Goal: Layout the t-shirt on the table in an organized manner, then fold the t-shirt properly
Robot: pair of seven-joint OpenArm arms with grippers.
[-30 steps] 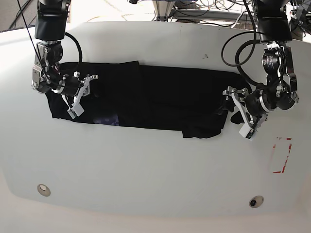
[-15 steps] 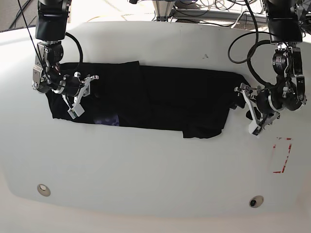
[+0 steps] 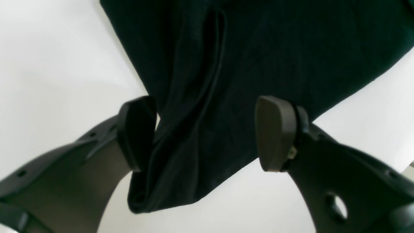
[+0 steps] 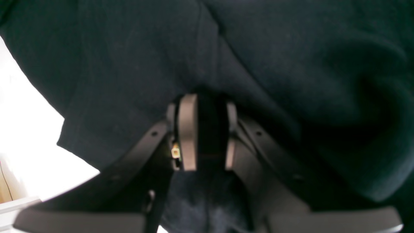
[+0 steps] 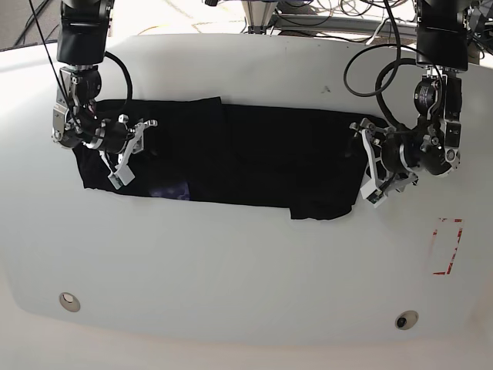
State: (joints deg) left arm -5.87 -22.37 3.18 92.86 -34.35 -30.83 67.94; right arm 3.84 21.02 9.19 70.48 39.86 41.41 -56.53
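The t-shirt lies as a long, partly folded band on the bench. Right fingers pinch its cloth; left fingers, spread, straddle a hem. Further folds likely remain.

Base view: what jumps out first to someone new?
A large black cloth t-shirt lies stretched in a long band across the glossy white table, one arm at each end. The right gripper, at the view's left, is shut on a fold of it, while the left gripper is open astride the shirt's other end. A red-outlined rectangle mark sits near the right edge.
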